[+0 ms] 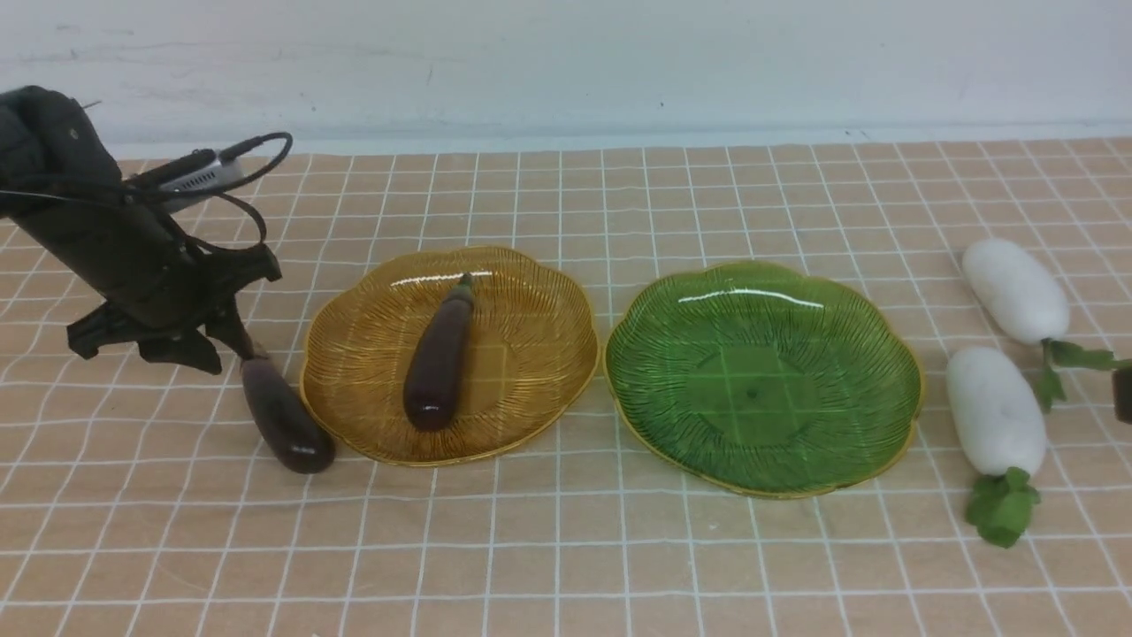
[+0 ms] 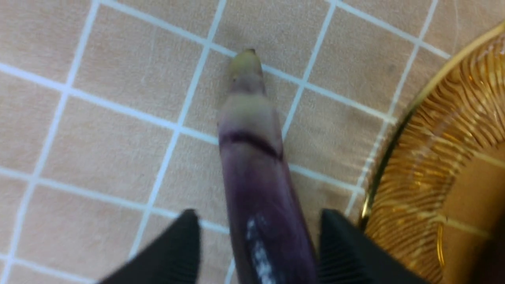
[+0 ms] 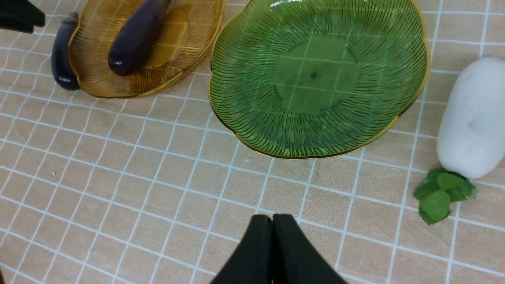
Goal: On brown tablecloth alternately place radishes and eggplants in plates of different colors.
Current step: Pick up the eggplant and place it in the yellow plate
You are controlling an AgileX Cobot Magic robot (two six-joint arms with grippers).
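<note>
The left gripper stands open astride the slim glossy dark-purple eggplant left of the amber ribbed plate. Centre the jaws before closing.

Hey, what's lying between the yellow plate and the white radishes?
Only the green plate, with nothing in it. The front view shows it between the yellow plate and the radishes.

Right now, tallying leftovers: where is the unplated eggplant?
Front view, left: slim dark-purple eggplant on the tan grid cloth beside the amber ribbed plate's left rim.
</note>
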